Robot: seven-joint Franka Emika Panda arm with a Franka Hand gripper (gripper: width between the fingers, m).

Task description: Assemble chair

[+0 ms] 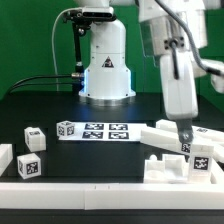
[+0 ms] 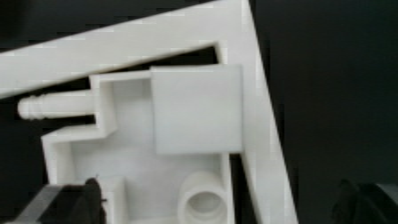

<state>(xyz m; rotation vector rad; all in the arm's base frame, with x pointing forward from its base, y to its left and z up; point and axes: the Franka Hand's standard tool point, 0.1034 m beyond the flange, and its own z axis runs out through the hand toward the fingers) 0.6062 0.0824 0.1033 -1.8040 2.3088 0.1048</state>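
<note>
1. Firstly, the exterior view: the gripper (image 1: pixel 184 141) hangs low at that view's right, fingers pointing down at a cluster of chair parts (image 1: pixel 172 160) on the black table (image 1: pixel 60 105).
2. That cluster has a long white bar (image 1: pixel 150 131), a chunky notched piece (image 1: pixel 163 169) nearer the camera, and a tagged block (image 1: pixel 201 158) just beside it. From here I cannot tell whether the fingers touch any of them.
3. More loose chair pieces (image 1: pixel 27 165) lie at that view's left, well apart from the gripper.
4. The marker board (image 1: pixel 96 131) lies flat in front of the robot base (image 1: pixel 105 70), with a small tagged cube (image 1: pixel 66 128) at the end towards that view's left.
5. Next, the wrist view: I see the two dark fingertips (image 2: pixel 68 200) spread wide, pinching nothing.
6. Between and beneath them lies a white chair panel (image 2: pixel 187 110). It is a stepped block framed by two bars, with a round peg (image 2: pixel 36 103) sticking out of one side and a round hole (image 2: pixel 196 198) near the fingers.
</note>
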